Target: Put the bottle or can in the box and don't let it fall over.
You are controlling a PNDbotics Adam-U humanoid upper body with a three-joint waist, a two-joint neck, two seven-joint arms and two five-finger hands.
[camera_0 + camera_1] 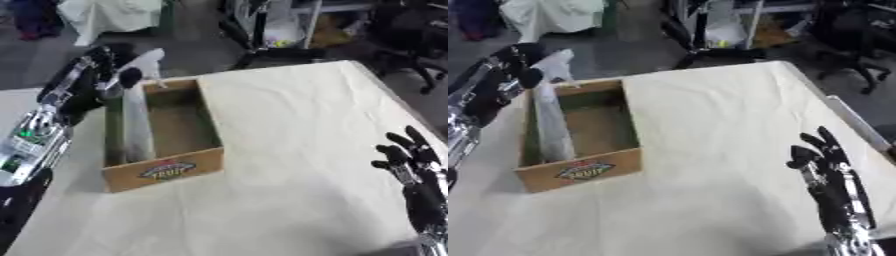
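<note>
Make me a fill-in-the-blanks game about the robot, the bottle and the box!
1. The tall pale bottle stands inside the cardboard ____.
2. The robot's ____ hand is up at the top of the bottle.
3. The right hand rests open near the table's lower right corner and holds ____.
4. The bottle stands against the box's ____ wall.

Missing words: box; left; nothing; front
</note>
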